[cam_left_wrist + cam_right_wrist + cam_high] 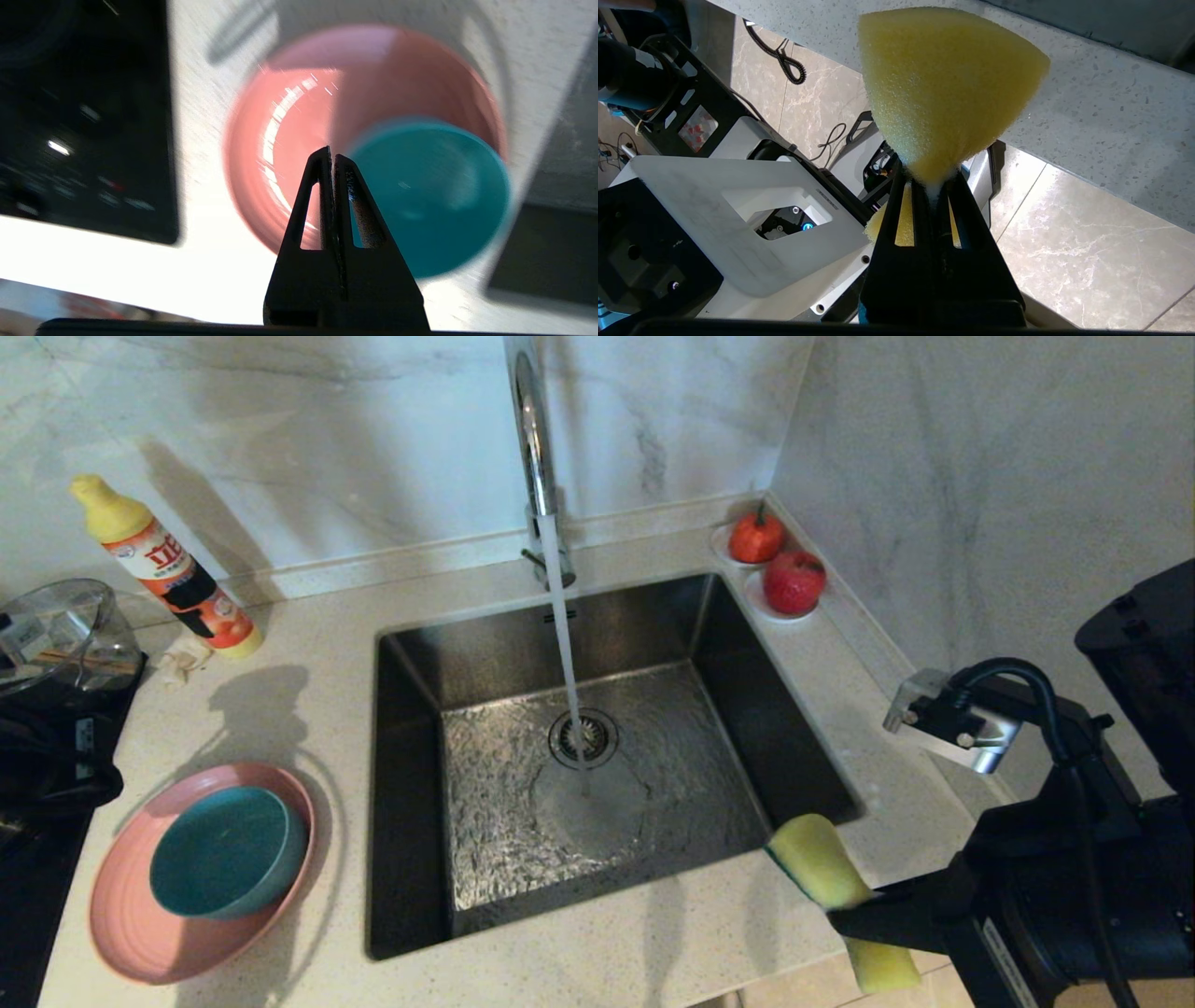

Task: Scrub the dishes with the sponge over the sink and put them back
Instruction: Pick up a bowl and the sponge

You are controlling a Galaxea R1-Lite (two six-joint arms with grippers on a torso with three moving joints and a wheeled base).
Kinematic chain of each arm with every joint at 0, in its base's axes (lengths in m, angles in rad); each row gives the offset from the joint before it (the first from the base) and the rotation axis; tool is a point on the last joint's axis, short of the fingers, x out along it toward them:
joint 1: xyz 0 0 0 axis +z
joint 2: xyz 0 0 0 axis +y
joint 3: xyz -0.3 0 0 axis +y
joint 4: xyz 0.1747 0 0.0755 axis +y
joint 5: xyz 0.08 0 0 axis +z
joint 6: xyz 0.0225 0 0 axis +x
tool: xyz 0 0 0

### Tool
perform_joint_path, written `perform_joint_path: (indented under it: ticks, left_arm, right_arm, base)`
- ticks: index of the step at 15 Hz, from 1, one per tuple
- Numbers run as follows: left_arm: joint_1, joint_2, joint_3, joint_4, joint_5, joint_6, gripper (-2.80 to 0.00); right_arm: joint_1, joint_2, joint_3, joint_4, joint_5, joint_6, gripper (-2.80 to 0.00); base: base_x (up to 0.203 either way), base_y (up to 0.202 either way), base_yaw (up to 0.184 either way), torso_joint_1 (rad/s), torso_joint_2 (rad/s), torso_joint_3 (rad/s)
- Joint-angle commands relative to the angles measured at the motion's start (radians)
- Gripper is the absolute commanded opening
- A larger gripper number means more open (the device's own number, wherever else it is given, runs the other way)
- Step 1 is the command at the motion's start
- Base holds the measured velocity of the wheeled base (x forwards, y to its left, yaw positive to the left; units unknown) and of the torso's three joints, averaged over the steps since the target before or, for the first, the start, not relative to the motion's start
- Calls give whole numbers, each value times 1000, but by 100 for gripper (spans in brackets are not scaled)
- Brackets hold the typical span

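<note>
Resting on the counter to the left of the sink [425, 709], the pink plate [140, 924] is carrying the teal-blue bowl [224, 863] inside it, off toward the plate's sink-side edge. Both dishes are being overlooked by the left gripper [332, 156], whose fingers are pressed together on nothing. The sponge [822, 863] is being pinched at its waist by the right gripper [930, 184] over the counter's front edge, beside the sink's near right corner. Water is being poured from the tap [534, 457] onto the basin floor near the drain strainer [583, 737]. A detergent bottle [168, 569] is leaning near the wall, and two red fruits [775, 565] are being kept in the far right corner.
</note>
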Motion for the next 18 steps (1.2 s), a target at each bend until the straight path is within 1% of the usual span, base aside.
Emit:
perform_joint_path:
  ticks: [1, 2, 4, 6, 11, 15, 17, 18]
  left_arm:
    - [7, -5, 4, 30, -30, -26, -280]
    - [11, -2, 10, 40, -58, -40, 0]
    - [12, 5, 12, 54, -90, -84, 0]
    - [13, 20, 16, 53, -89, -90, 0]
    - [62, 92, 27, 48, -86, -136, 0]
    - [60, 125, 49, 36, -95, -153, 0]
    - [57, 133, 46, 35, -95, -188, 0]
    - [54, 140, 46, 34, -95, -191, 0]
  right_arm:
    - [1, 2, -1, 4, 0, 3, -280]
    - [1, 4, -1, 4, 0, 3, -280]
    - [1, -1, -1, 4, 0, 3, -280]
    - [1, -3, 2, 6, 0, 3, -280]
    - [1, 2, 8, 4, 2, 5, -280]
    - [1, 8, 9, 3, 2, 5, -280]
    - [1, 7, 10, 3, 3, 5, -280]
    - [-1, 5, 10, 3, 3, 5, -280]
  base:
    - [0, 0, 0, 0, 0, 0]
    - [0, 0, 0, 0, 0, 0]
    - [0, 0, 0, 0, 0, 0]
    - [0, 0, 0, 0, 0, 0]
    - [0, 0, 0, 0, 0, 0]
    - [0, 0, 0, 0, 0, 0]
    - [0, 0, 0, 0, 0, 0]
    - [0, 0, 0, 0, 0, 0]
